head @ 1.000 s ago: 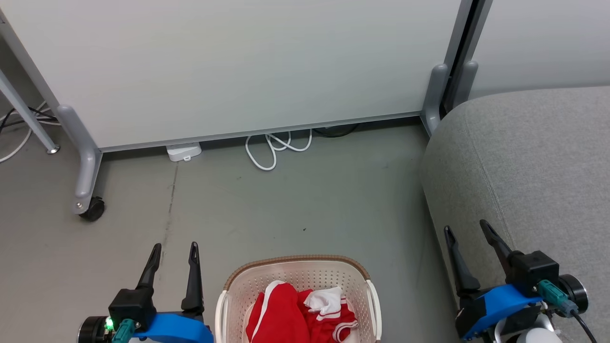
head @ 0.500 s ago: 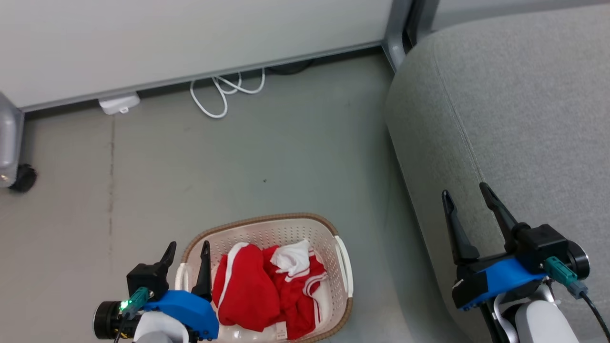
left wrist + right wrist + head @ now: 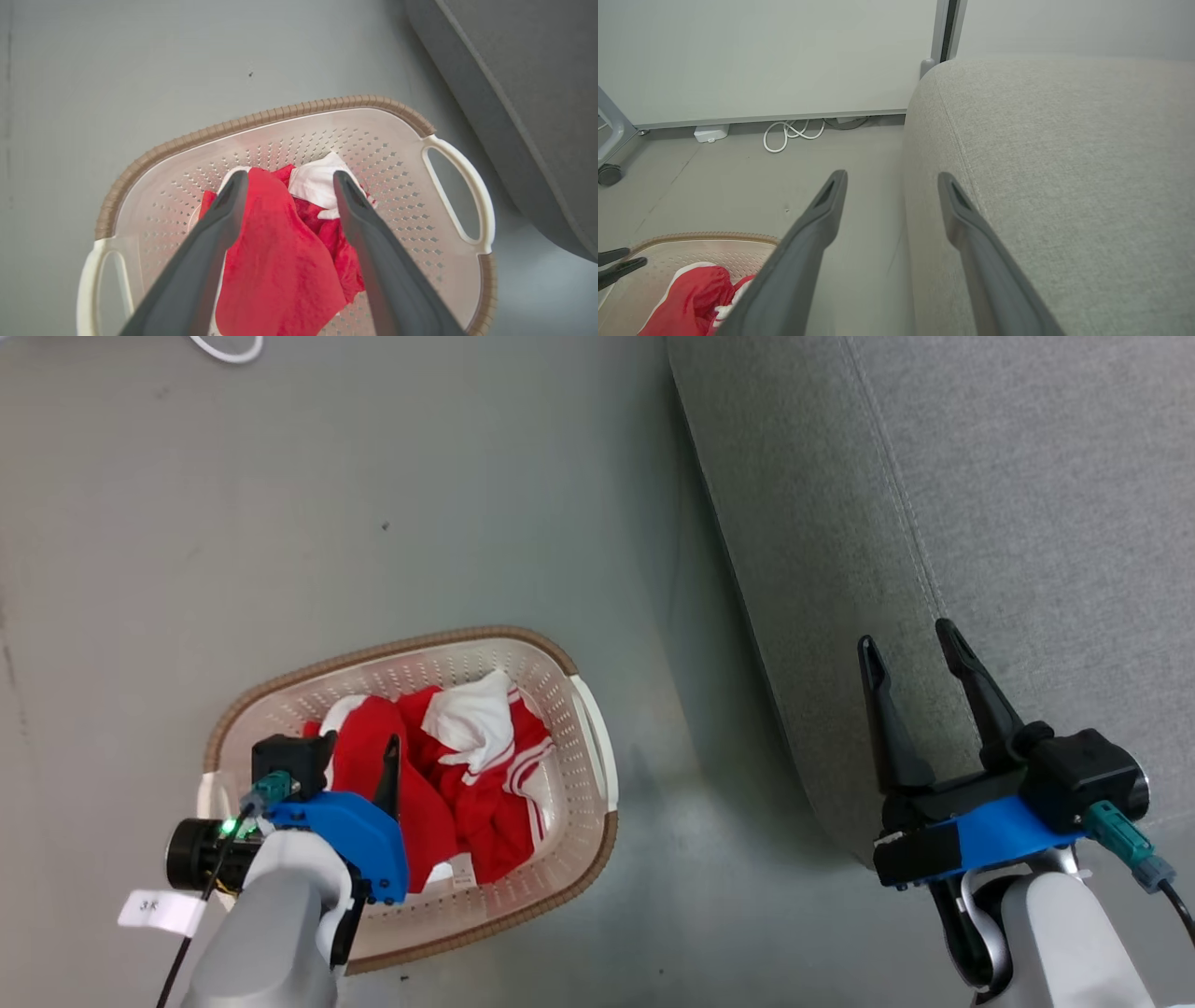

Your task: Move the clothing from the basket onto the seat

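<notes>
On your left, the left tool (image 3: 362, 739) hangs over the basket (image 3: 401, 642) with its two dark fingers spread apart, pinching nothing. In the left wrist view, the fingers (image 3: 219, 219) point down at the clothing (image 3: 275, 261), a crumpled red garment with white trim and a white patch. Whether the tips touch the cloth you cannot tell. The clothing lies heaped in the middle of the cream perforated basket (brown woven-look rim, pale handle loops at the two ends), and the basket stands on the grey floor (image 3: 373, 476). A loop of white cable (image 3: 224, 350) lies on the floor at the head view's top edge. Between basket and couch runs a strip of bare floor. Further right, the seat (image 3: 980, 476) rises as a broad light grey cushion with a stitched seam along its edge, and nothing lies on the part you see. The right tool (image 3: 905, 635) is held over the cushion's near edge, fingers wide apart and empty, pointing along the seam.
</notes>
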### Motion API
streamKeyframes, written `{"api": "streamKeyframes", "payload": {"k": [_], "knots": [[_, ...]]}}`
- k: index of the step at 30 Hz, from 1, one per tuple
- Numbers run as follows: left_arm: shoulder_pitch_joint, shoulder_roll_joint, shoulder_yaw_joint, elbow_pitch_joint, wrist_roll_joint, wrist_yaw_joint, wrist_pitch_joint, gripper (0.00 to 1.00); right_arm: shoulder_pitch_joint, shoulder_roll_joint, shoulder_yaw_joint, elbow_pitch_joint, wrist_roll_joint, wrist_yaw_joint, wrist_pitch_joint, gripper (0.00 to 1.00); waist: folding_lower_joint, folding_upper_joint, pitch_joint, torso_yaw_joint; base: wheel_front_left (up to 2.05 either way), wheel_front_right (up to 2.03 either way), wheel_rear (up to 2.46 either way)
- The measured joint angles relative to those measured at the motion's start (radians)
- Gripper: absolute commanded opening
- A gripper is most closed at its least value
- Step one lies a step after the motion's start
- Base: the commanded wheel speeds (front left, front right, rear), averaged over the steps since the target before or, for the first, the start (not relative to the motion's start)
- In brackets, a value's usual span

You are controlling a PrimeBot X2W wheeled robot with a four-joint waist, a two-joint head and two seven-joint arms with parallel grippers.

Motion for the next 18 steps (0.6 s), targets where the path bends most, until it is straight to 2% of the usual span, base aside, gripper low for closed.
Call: {"api": "streamKeyframes", "payload": {"k": [9,18], "knots": [[-0.15,0.039,-0.016,0.141,0.021,0.031,0.053,1.0,-0.042,0.0,0.051,0.001,0.044,0.001,-0.034,1.0,0.0001,0.0,0.18,-0.055,0.0,0.0,0.0],[-0.235,0.07,-0.017,0.243,0.025,0.093,0.095,1.0,-0.079,0.0,0.101,0.018,0.091,0.001,-0.056,1.0,0.0,0.0,0.295,-0.095,0.0,0.0,0.0]]}}
